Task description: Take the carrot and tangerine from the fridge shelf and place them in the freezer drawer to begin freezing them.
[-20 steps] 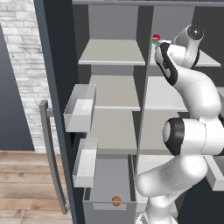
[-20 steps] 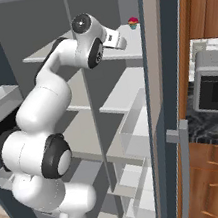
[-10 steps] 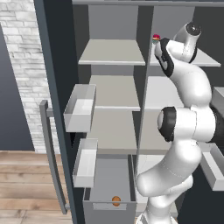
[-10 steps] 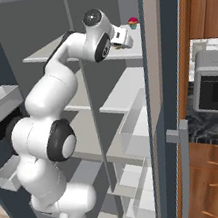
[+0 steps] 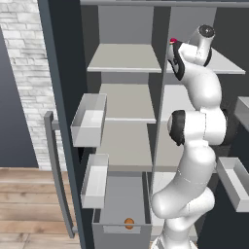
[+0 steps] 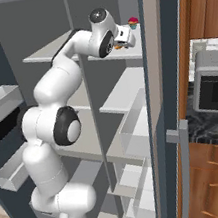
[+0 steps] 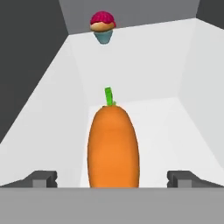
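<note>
Gripper (image 7: pixel 113 178) is reaching onto the top shelf (image 7: pixel 175 127), fingers spread wide either side of the carrot (image 7: pixel 113 146), not touching it. Tangerine (image 5: pixel 129 223) is sitting in the open freezer drawer (image 5: pixel 119 232) below.

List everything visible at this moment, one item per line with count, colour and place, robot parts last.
carrot: one, orange with a green tip, lying on the upper right shelf, between the spread fingers.
cupcake: one, pink top, tan middle, teal cup, at the back of the same shelf.
tangerine: one, plain orange, in the freezer drawer near its front.
freezer drawer: one, grey, pulled open at the bottom left.
fridge shelf: one, pale white-grey, bearing the carrot and cupcake; other shelves sit below and in the left column.
door bins: several, pale grey, on the open doors at both sides.
microwave: one, dark front, on the counter at right.
arm: one, white with dark joints, reaching up to the upper right shelf.
gripper: one, fingers dark, open around the carrot.
</note>
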Robot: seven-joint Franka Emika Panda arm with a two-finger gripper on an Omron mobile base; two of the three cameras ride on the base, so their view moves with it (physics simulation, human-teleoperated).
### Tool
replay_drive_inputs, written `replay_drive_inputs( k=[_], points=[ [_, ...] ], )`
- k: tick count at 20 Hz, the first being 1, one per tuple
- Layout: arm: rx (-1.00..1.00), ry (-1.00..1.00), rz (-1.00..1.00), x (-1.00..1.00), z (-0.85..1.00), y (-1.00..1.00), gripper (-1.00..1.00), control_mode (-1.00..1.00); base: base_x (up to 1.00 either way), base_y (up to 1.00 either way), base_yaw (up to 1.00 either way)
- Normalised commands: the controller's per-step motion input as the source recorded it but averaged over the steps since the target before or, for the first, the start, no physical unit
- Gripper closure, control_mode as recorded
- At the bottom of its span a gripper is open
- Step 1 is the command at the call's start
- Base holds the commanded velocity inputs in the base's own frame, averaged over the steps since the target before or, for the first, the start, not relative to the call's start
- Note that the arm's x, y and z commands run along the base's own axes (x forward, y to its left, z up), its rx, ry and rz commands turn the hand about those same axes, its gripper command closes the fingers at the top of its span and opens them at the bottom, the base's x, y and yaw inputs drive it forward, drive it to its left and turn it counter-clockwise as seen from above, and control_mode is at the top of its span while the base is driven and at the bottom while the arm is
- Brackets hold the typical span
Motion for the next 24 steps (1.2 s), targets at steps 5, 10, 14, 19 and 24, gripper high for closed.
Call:
replay_drive_inputs(
  k=[5,10,14,19,24],
  points=[
    [-0.08,0.00,0.00,0.20,-0.44,0.00,-1.00,-1.00,0.00,0.00,0.00],
    [-0.08,0.01,0.00,0.08,-0.47,0.03,1.00,-1.00,0.00,0.00,0.00],
    [0.00,-0.01,0.01,0.31,-0.24,0.07,1.00,-1.00,0.00,0.00,0.00],
    [0.00,-0.02,0.03,0.50,-0.07,0.03,1.00,-1.00,0.00,0.00,0.00],
    [0.00,-0.15,0.02,0.13,0.00,0.00,1.00,-1.00,0.00,0.00,0.00]
  ],
)
